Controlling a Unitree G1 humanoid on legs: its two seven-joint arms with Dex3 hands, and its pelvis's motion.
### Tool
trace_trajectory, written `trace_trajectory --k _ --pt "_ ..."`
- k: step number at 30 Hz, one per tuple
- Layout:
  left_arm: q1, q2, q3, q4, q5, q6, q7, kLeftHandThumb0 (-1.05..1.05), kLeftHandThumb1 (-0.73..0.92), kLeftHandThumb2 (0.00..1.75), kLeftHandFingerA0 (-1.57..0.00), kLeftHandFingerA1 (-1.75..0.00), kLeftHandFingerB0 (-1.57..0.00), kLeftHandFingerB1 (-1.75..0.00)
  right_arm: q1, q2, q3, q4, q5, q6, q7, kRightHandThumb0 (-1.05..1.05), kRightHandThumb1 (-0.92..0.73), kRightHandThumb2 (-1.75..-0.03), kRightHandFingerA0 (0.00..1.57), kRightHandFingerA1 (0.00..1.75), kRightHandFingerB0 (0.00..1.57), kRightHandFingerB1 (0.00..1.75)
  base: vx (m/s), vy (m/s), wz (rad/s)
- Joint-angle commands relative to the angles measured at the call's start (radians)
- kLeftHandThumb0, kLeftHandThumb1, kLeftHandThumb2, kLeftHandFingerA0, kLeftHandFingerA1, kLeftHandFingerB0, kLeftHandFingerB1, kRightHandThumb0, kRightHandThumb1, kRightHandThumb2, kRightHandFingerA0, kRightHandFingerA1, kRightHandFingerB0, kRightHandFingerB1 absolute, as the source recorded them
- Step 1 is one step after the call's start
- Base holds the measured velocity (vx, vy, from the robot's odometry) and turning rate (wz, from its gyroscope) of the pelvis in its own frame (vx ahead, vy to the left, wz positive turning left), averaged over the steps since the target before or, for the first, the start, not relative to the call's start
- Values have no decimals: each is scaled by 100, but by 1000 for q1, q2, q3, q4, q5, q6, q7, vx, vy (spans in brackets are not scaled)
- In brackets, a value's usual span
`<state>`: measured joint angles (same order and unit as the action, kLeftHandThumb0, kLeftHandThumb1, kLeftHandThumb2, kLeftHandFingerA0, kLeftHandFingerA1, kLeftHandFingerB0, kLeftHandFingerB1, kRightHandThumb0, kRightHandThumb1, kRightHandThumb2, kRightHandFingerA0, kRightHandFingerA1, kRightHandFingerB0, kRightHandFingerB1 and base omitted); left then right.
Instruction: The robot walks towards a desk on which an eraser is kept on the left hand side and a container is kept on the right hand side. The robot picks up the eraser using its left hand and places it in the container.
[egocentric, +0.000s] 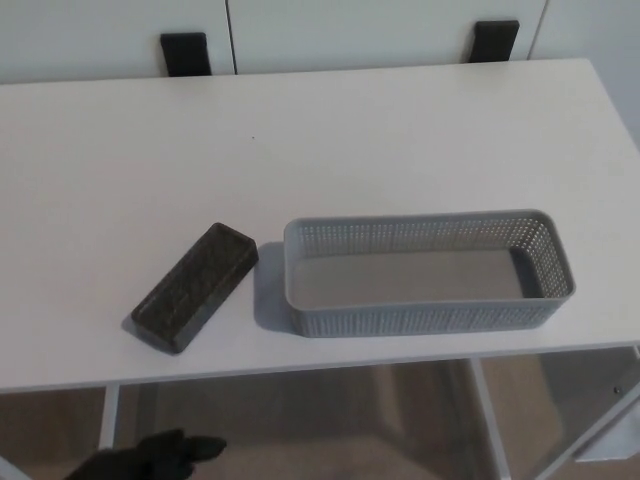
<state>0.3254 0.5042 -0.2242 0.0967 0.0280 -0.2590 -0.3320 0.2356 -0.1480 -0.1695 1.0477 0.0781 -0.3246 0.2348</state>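
White desk (330, 120); two black brackets (185, 52) behind.

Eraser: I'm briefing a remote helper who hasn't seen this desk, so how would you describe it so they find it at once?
On the white desk, look near the front edge, just left of the long grey perforated container. The eraser lies flat there at a slant, close to the container's left end. It is the only dark thing on the desktop: a black oblong block.

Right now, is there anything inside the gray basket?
No, the basket is empty; only its bare gray bottom shows. The near wall hides a thin strip of the floor. The eraser lies beside it on the desk.
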Motion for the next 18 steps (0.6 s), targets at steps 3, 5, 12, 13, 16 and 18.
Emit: trace_trajectory --k 3,5,12,13,16,18 --pt "155 545 184 -1038 -835 203 -411 -65 92 72 -30 -39 -33 -33 -3 -33 34 -54 -53 -4 -49 -35 -63 -60 54 60 29 38 0 0 0" --pt "158 551 193 -1040 -843 202 -408 -65 92 72 -30 -39 -33 -33 -10 -33 36 -55 -53 0 -50 -35 -63 -60 54 60 29 38 0 0 0" --pt "169 581 219 -1050 -871 198 -399 -65 92 72 -30 -39 -33 -33 -19 -31 39 -58 -53 4 -53 -35 -63 -60 54 60 29 38 0 0 0" --pt "172 584 222 -1051 -874 198 -397 -65 92 72 -30 -39 -33 -33 -19 -31 39 -59 -52 4 -53 -35 -63 -60 54 60 29 38 0 0 0" --pt "178 596 228 -1056 -883 196 -394 -65 92 72 -30 -39 -33 -33 -19 -31 40 -60 -51 4 -53 -35 -63 -60 54 60 29 38 0 0 0" --pt "165 603 234 -1053 -895 199 -392 -65 92 72 -30 -39 -33 -33 -29 -30 40 -62 -50 8 -55 -35 -63 -60 54 60 29 38 0 0 0"
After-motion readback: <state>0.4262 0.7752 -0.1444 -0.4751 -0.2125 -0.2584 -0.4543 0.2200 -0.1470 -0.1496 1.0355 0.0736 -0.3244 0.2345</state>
